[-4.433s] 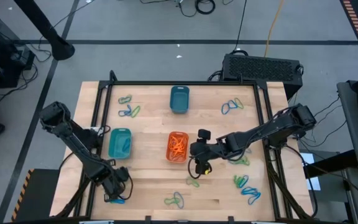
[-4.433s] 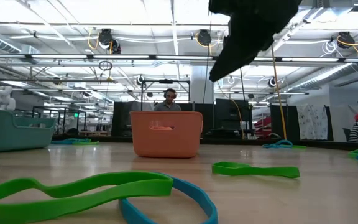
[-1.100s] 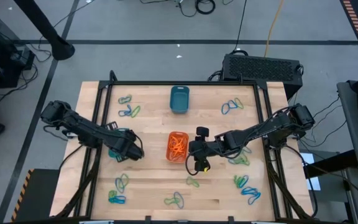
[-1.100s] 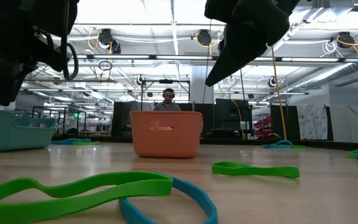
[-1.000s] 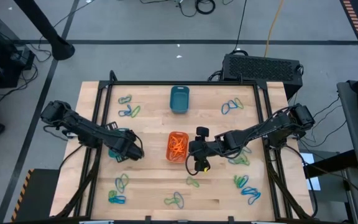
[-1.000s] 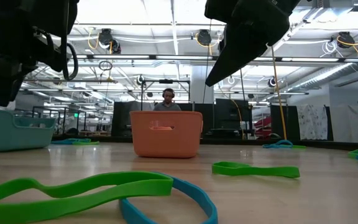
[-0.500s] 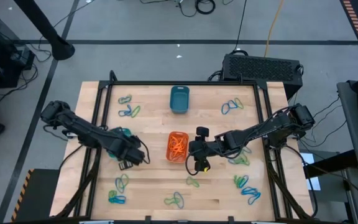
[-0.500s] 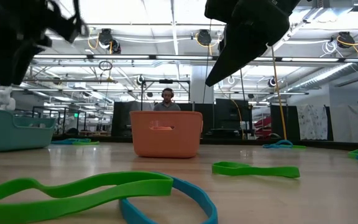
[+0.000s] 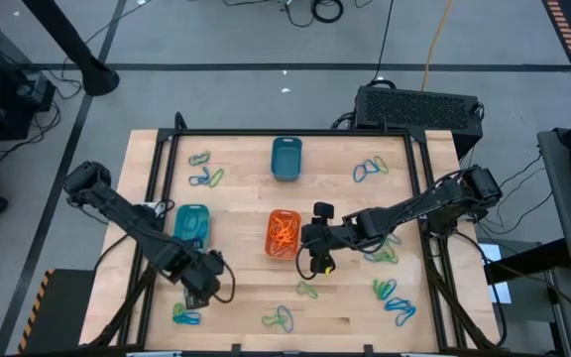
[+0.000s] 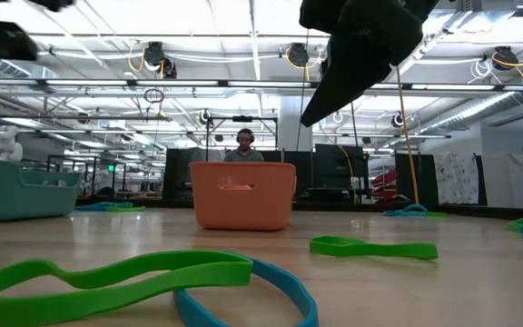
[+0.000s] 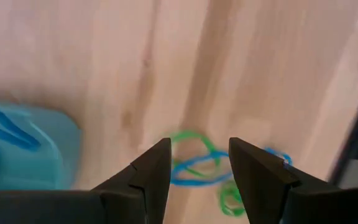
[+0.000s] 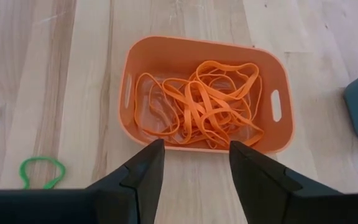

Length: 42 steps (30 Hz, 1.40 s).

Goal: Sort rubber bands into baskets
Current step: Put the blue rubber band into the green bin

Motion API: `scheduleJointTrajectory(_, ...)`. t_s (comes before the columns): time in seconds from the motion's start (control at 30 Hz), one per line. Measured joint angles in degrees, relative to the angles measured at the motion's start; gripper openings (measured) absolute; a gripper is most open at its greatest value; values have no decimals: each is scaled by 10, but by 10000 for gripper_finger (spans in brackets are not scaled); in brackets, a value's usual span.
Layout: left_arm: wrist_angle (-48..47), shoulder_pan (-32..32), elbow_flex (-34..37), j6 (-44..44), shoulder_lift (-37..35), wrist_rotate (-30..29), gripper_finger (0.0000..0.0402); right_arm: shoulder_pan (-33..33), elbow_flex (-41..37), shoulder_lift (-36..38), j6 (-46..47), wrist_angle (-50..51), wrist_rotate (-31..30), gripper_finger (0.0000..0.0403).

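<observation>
orange basket (image 9: pixel 283 234): long axis front-back | L gripper (image 9: pixel 202 288) spread, empty | R gripper (image 9: pixel 317 260) spread, empty

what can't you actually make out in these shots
- Dark teal basket: its contents are too small to read in the high view.
- Turquoise basket: blurred and cut off by the edge in the left wrist view.
- Left gripper: it hides the table beneath it in the high view.
- Orange basket: its wall hides the bands inside in the low view.
</observation>
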State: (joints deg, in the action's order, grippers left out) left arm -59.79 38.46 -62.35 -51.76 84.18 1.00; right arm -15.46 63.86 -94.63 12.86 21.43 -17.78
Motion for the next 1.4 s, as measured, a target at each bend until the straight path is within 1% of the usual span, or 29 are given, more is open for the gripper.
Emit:
scheduleJointTrajectory(0.17, 5, 40, 4, -51, 0, 7, 168, 0, 0, 0, 1, -1, 0, 173)
scheduleJointTrajectory(0.33, 14, 65, 48, -64, 0, -4, 168, 0, 0, 0, 2, -1, 1, 173)
scheduleJointTrajectory(0.57, 39, 70, 119, -100, 0, 23, 168, 0, 0, 0, 1, -1, 1, 173)
scheduleJointTrajectory(0.83, 136, 71, 180, -109, 0, 57, 168, 0, 0, 0, 0, -1, 1, 173)
scheduleJointTrajectory(1.13, 141, 71, 202, -124, 1, 61, 168, 0, 0, 0, 0, -2, 1, 173)
scheduleJointTrajectory(1.4, 143, 66, 182, -122, 1, 88, 168, 0, 0, 0, 0, -2, 1, 173)
